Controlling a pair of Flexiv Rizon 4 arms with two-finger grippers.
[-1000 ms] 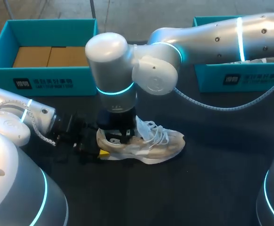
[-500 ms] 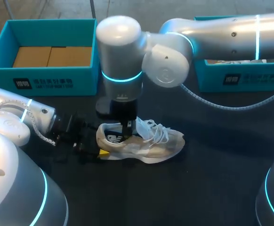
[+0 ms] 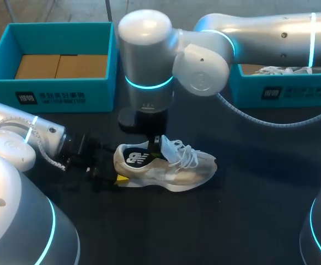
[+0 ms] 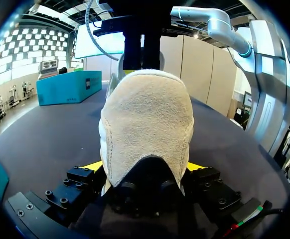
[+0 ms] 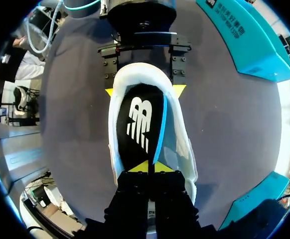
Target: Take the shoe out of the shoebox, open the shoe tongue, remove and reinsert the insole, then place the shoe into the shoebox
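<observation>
On the tabletop (image 3: 249,210), our left hand (image 3: 117,168) clamps the shoe (image 3: 171,171) by its 9 o'clock heel, apparently to steady it, while our right hand (image 5: 148,167) pinches the half-raised black insole (image 5: 137,124).

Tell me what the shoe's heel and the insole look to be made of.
The shoe heel: probably beige suede, matte; a fuzzy nap shows. The insole: likely foam under black fabric, matte, with a thin blue edge showing.
</observation>
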